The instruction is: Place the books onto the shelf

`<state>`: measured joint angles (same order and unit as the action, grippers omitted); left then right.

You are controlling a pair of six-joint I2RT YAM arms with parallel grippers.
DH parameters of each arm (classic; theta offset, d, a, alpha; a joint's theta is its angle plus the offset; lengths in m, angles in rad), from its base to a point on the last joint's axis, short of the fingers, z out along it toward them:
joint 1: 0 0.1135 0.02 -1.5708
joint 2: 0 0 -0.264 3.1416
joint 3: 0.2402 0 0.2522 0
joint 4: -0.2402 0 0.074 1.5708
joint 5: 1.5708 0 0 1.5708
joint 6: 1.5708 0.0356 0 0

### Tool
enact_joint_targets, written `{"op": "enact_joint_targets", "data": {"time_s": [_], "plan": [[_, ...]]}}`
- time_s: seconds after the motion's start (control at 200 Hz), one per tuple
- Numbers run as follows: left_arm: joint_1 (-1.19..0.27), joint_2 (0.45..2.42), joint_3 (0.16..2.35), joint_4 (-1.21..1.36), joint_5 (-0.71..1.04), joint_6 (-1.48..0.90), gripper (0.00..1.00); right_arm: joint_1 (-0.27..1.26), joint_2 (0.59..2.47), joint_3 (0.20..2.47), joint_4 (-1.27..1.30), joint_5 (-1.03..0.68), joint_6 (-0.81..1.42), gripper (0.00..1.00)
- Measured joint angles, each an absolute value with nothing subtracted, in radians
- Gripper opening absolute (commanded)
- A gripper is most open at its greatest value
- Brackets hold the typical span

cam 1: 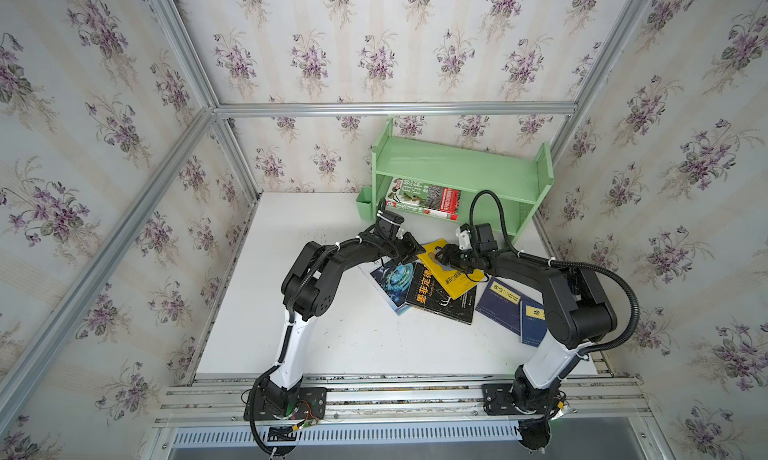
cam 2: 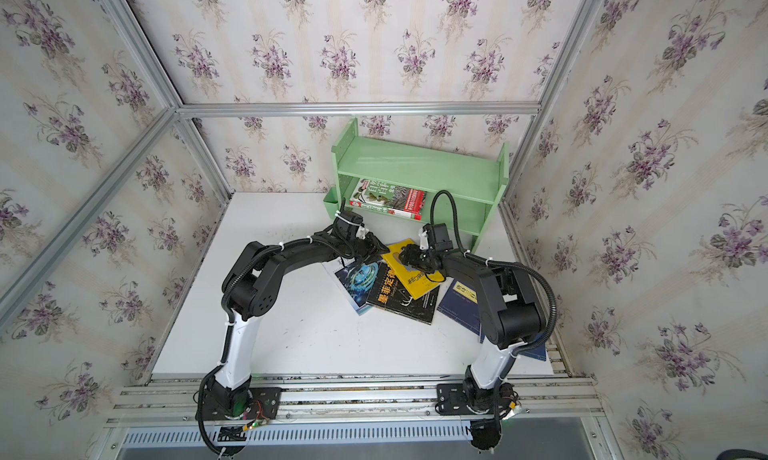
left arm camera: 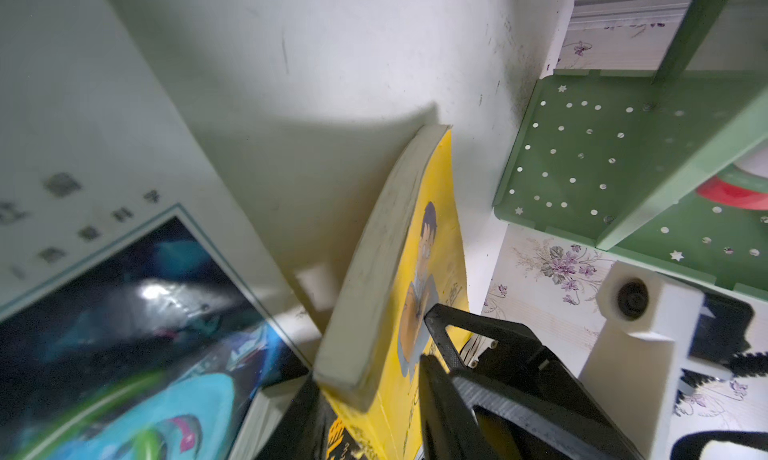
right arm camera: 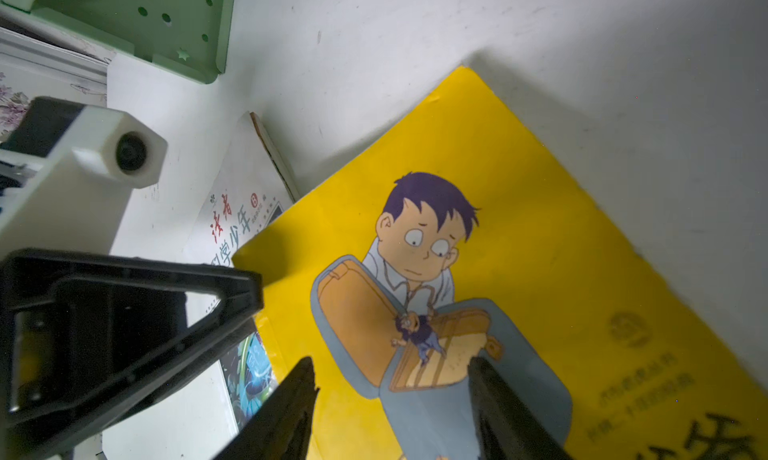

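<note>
One book of six is on the shelf [cam 1: 457, 163]: the green nature book [cam 1: 424, 198] lies on the lower tier, toward its left end in both top views, and the upper tier carries nothing. By that count the task is barely begun. Five books wait on the bench [cam 1: 332, 333] in a loose, overlapping spread at centre frame: the white-blue swirl book [cam 1: 392, 281], the black book [cam 1: 436, 300], the yellow book [cam 1: 455, 285] and, further right, two navy books [cam 1: 500, 302]. The yellow book looks to be the one in hand. In the left wrist view its corner is raised off the bench and bowed, pinched between the narrow jaws of the left tool [cam 1: 415, 251]. The right tool [cam 1: 442, 259] grips nothing; its jaws stand partly apart, tips on or just over the cartoon cover.
</note>
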<state>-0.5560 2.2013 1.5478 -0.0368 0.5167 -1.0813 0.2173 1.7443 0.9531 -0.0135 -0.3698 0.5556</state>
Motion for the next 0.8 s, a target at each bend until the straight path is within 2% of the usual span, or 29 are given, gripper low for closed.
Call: {"op": "enact_joint_targets", "data": {"time_s": [0.125, 0.41, 0.58, 0.67, 0.799], "plan": [[-0.548, 2.185, 1.53, 0.001, 0.517, -1.074, 0.17, 0.217, 1.74, 0.946, 0.009, -0.369, 0.573, 0.61], [-0.53, 2.15, 1.463, 0.125, 0.523, -1.086, 0.07, 0.198, 1.682, 0.909, 0.007, -0.368, 0.6, 0.62], [-0.524, 2.096, 1.419, 0.149, 0.522, -1.093, 0.06, 0.163, 1.616, 0.875, 0.009, -0.371, 0.628, 0.7], [-0.517, 2.053, 1.388, 0.156, 0.521, -1.093, 0.01, 0.139, 1.569, 0.855, 0.008, -0.375, 0.66, 0.73], [-0.504, 1.988, 1.338, 0.15, 0.518, -1.128, 0.01, 0.112, 1.495, 0.814, 0.003, -0.377, 0.748, 0.79]]}}
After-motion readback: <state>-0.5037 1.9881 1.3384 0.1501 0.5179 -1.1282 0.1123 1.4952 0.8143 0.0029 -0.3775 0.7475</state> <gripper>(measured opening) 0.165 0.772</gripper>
